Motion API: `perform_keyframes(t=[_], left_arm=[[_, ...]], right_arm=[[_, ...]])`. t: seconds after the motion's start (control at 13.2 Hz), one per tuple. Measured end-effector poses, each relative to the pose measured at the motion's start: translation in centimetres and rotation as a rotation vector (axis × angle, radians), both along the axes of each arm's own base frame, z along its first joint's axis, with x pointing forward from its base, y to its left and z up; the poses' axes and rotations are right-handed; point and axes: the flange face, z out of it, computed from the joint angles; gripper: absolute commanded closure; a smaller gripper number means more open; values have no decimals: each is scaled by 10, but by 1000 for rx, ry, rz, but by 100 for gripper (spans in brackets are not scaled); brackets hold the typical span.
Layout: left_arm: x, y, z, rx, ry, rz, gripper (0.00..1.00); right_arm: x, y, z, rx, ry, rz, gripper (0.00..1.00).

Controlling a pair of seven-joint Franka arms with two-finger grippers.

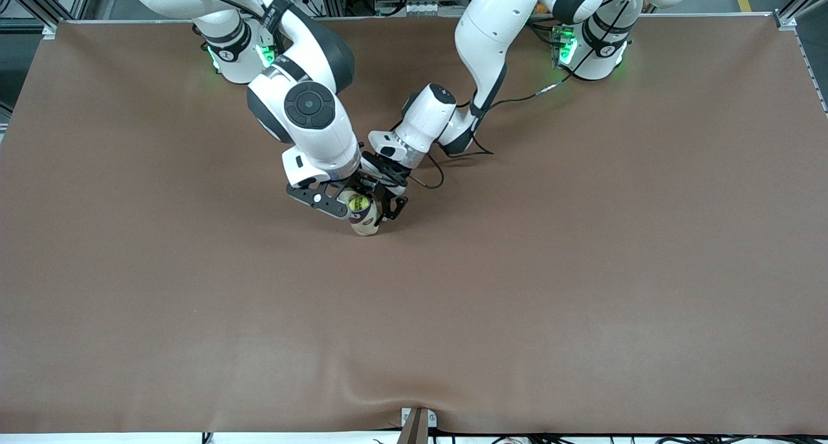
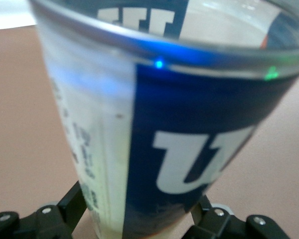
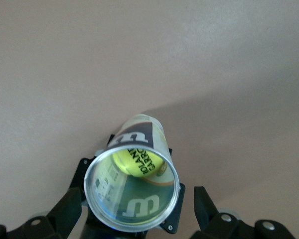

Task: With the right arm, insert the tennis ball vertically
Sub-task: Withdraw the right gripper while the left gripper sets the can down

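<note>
A clear tennis ball can (image 1: 365, 221) with a blue and white label stands upright on the brown table. The yellow tennis ball (image 1: 358, 203) sits inside it, well below the open rim. In the right wrist view I look straight down the can (image 3: 132, 199) at the ball (image 3: 138, 162). My right gripper (image 1: 346, 201) hangs right above the can mouth. It is open, and its fingers (image 3: 65, 214) stand wide of the rim with nothing between them. My left gripper (image 1: 383, 204) is shut on the can (image 2: 164, 124) low on its side; its fingers (image 2: 72, 204) press the wall from both sides.
The brown mat (image 1: 582, 269) covers the whole table, with a slight wrinkle near its front edge. A small metal bracket (image 1: 417, 421) sits at the middle of that front edge. Both arms crowd together over the can.
</note>
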Motion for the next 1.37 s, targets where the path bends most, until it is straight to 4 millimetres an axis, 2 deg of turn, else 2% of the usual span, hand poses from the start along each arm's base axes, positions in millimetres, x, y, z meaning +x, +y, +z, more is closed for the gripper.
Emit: perform_keyframes(t=[0.15,0.38,0.53,0.68,0.84,0.99,1.06,1.14,1.37], left_arm=[[0,0,0,0,0,1,0],[1,1,0,-1,0,4,0],[2,1,2,-4,-1,6,0],[2,1,4,-7,-1,9,0],[1,2,5,-5,0,9,0],[-1,5,5,3,5,7,0],[-3,7,4,9,9,6,0],[-5,9,3,15,13,4,0],[-13,15,2,33,26,-2,0]], right_arm=[[18,-22,24,-24,11,1,0],[46,-76,88,-74,60,81,0],[59,-125,131,-89,91,156,0],[66,-182,166,-90,122,232,0],[69,-238,190,-81,152,307,0],[74,-285,205,-56,153,361,0],[77,-301,208,-40,149,375,0],[78,-309,209,-31,148,383,0],[77,-306,209,-27,148,397,0]])
